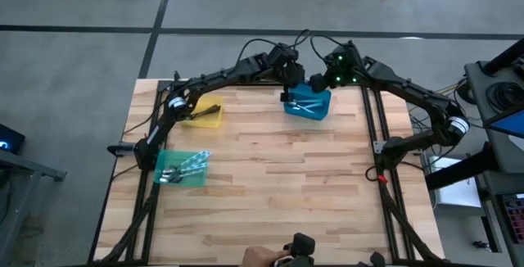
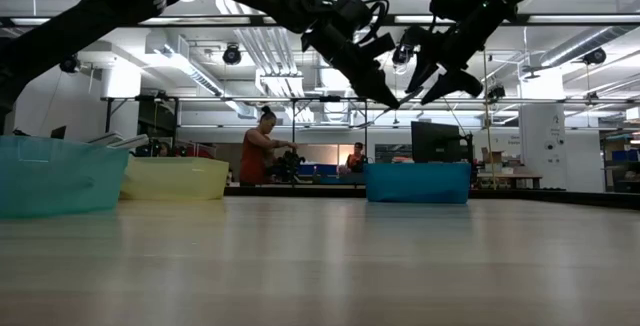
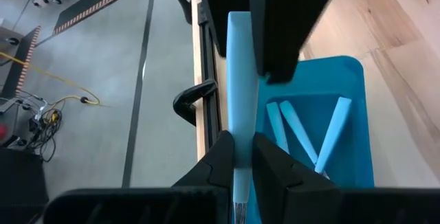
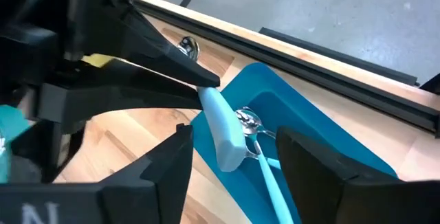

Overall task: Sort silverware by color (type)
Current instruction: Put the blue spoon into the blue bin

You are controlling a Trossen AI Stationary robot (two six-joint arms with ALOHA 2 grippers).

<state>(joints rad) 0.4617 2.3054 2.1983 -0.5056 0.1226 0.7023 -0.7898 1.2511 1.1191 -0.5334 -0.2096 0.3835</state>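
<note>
My left gripper [image 3: 239, 145] [image 1: 287, 93] hangs over the blue bin [image 1: 308, 103] at the table's far edge, shut on a utensil with a light blue handle [image 3: 240, 80]. My right gripper [image 4: 235, 136] [image 1: 332, 77] faces it from the right, open. Its two fingers stand on either side of the handle's free end [image 4: 227, 138], with a gap showing on both sides. Inside the blue bin [image 3: 344, 86] lie several more light blue-handled utensils [image 3: 302, 136], one with its silver bowl showing [image 4: 247, 121]. My left gripper pinches the light blue handle between its two fingers, on the stretch near the grey metal neck [image 3: 238, 183]. The handle sticks out sideways from the fingertips, crosswise to the fingers. The utensil is lifted clear, above the blue bin's rim.
A yellow bin [image 1: 205, 113] with a dark utensil stands at the far left. A green bin [image 1: 182, 167] with silver and pale utensils sits on the left side. The table's middle and near part is bare wood [image 1: 286, 185]. People stand in the room behind [image 2: 258, 151].
</note>
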